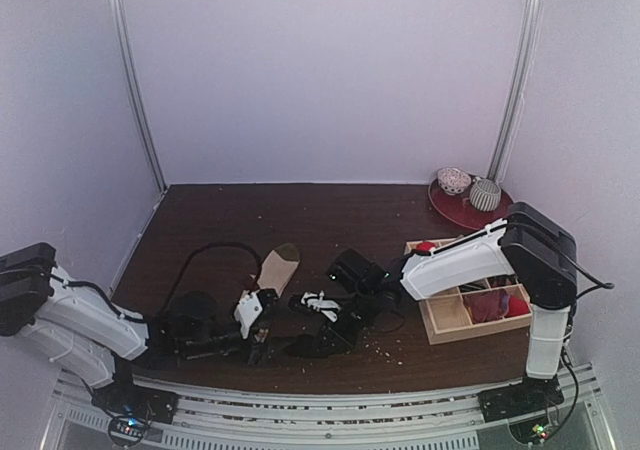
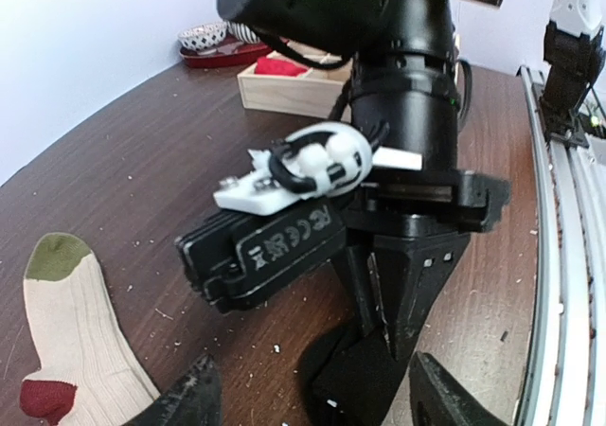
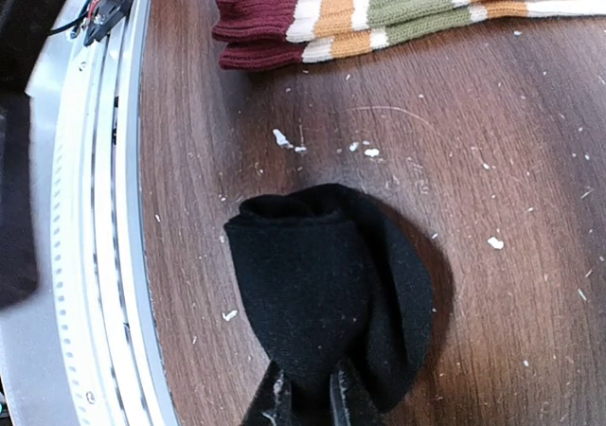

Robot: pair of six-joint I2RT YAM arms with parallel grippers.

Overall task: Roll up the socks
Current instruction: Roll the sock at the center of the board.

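Your black sock [image 3: 327, 293] sits bunched in a loose fold by the near edge of the table [image 3: 530, 284]. Its end is pinched between the pressed-together fingers of the right gripper [image 3: 308, 402], and the left gripper [image 2: 312, 369] stands spread either side. You seem to be mid-roll on this sock, so next bring the left in to steady the bundle while the right tucks. The tan sock [image 3: 398, 5] lies flat just beyond, not yet rolled.

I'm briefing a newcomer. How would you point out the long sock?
On the dark wooden table, look left of centre, near the front edge. The long tan sock lies flat there; unlike the black sock beside it, it is pale, ribbed, with a striped cuff.
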